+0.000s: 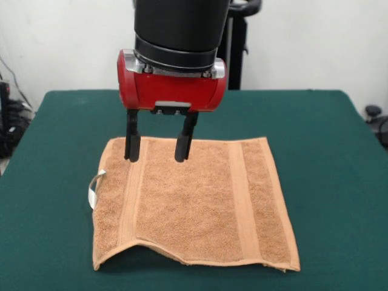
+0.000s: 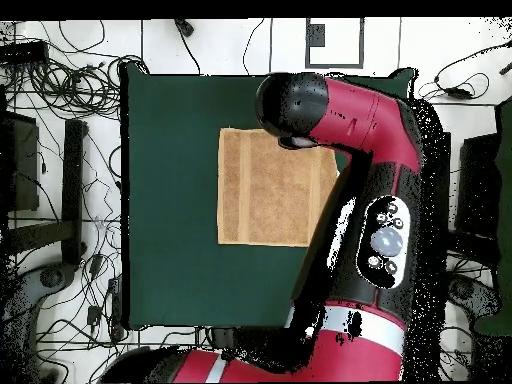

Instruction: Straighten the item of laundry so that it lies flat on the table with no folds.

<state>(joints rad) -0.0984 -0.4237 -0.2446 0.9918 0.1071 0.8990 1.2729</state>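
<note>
Hovering with fingers spread apart, gripper (image 1: 159,147) over the near edge of the towel (image 1: 194,203), tips well above the terry. Towel spread mid-table (image 1: 315,121), near edge humped up. White tag (image 1: 93,188) at one side, no legible writing. Gripper hidden by the arm overhead.

Light orange-tan fuzzy towel (image 1: 194,203), almost square, spread out on the dark green surface (image 1: 327,139). Two flat woven stripes running from far edge to near edge, one by each side. Small white tag (image 1: 94,187) sticking out at one side edge. Mostly flat, but near edge humped up off the green cloth at the corner below the tag.
</note>
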